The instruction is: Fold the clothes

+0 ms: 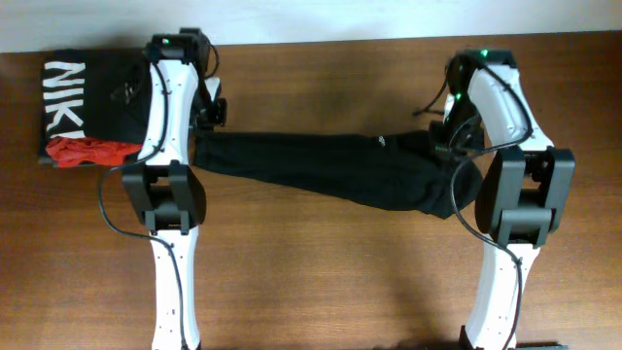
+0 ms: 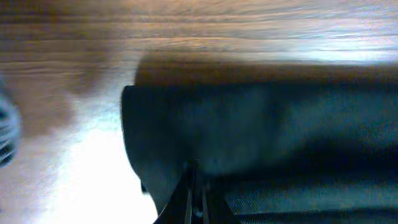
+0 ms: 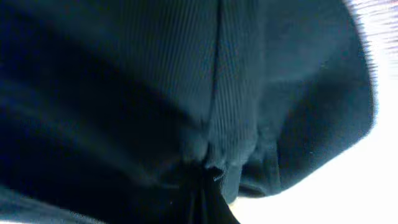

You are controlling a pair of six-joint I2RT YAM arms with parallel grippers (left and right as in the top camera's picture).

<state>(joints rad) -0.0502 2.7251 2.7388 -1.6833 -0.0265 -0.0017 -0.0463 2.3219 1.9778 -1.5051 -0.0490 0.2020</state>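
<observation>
The clothes are one long black garment, stretched in a band across the middle of the table, with a small white logo near its right part. My left gripper is shut on the garment's left end. In the left wrist view the dark fabric runs into the closed left gripper. At the right end, my right gripper is shut on the cloth. The right wrist view is filled with ribbed black fabric bunched into the closed right gripper.
A folded black shirt with white NIKE letters lies at the back left corner, with a small red garment on its front edge. Bare wooden table spreads in front of the stretched garment.
</observation>
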